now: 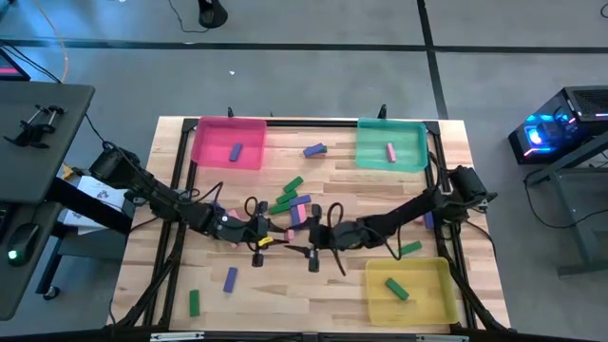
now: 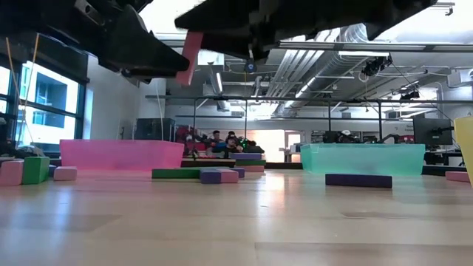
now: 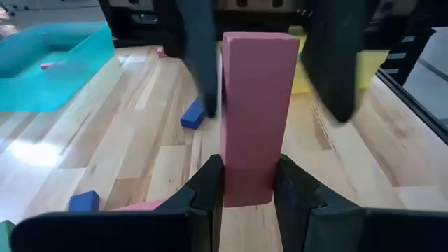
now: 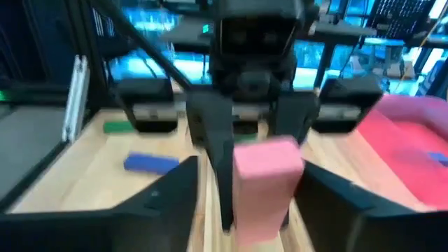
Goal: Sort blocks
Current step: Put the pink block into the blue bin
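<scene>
A pink block [image 3: 255, 105] hangs in mid-air over the table's middle [image 1: 288, 235], with my left gripper [image 1: 276, 234] shut on it. My right gripper [image 1: 300, 237] faces it from the table's right, open. Its fingers [image 3: 201, 66] stand on either side of the block's far end; whether they touch it I cannot tell. In the low view the block [image 2: 194, 56] hangs tilted, well above the wood. Other blocks lie loose on the table: green [image 1: 294, 186], purple [image 1: 315, 150] and pink [image 2: 65, 173]. My left gripper pinches the pink block's near end [image 3: 246, 190] between its two fingers. They come almost level from the table's left, and the block runs on forward along them. It is lifted clear of the table, and its far end [image 4: 266, 162] points at my right gripper.
At the far edge stand a pink tray [image 1: 211, 152] on the left and a teal tray [image 1: 418, 157] on the right. A yellow tray [image 1: 427, 299] stands near right. Each holds a block. A green block [image 1: 194, 302] and a purple one [image 1: 230, 278] lie near left.
</scene>
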Robot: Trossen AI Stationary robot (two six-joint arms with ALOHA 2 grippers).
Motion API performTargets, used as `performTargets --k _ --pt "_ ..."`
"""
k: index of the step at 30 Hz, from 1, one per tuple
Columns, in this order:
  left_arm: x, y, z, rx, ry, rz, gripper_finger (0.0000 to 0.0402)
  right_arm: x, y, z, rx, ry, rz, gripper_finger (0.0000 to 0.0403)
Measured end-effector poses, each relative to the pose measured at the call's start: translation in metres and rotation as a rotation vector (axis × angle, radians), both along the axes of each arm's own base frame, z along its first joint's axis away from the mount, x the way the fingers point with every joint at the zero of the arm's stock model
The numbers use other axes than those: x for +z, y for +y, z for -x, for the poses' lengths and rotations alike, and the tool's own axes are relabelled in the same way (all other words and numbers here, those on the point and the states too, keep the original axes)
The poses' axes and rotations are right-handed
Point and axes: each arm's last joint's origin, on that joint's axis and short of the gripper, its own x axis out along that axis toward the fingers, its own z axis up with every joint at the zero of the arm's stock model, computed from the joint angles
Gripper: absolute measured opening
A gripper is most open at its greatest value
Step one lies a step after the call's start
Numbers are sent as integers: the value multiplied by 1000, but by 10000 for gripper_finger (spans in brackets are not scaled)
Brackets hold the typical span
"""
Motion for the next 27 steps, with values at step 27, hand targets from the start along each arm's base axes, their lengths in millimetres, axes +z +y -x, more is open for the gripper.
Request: performTargets --k 27 --pt "-3 -1 4 141 15 88 167 57 -276 115 -895 874 -248 69"
